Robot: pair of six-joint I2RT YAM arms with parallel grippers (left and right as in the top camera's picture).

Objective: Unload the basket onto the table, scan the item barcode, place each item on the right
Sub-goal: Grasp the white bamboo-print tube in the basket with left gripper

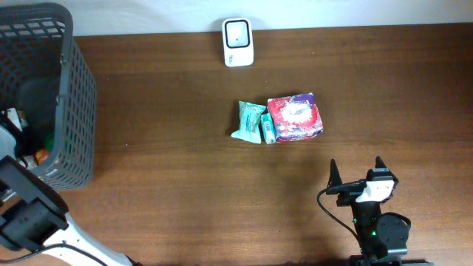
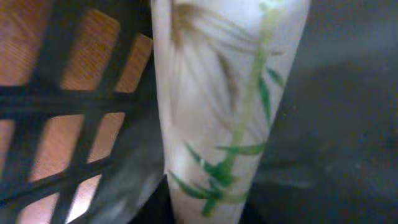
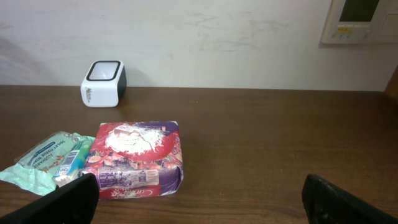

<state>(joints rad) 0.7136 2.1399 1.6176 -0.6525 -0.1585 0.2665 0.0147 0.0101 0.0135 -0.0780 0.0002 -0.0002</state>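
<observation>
In the basket (image 1: pixel 74 89) at far left, a white leaf-print pack (image 2: pixel 224 93) fills our left wrist view, just beside the mesh wall. Left jaws: nearly closed, closing on the pack. Right jaws wide open, empty, near the tabletop (image 1: pixel 185 185) front edge. We judge the pack light, soft and slick, so pinch mid-body across the narrow width, gently.

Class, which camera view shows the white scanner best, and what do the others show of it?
The right wrist view: the white scanner stands unobstructed, its side and dark top window visible. The overhead view shows its top and front faces. The left wrist view misses it entirely.
</observation>
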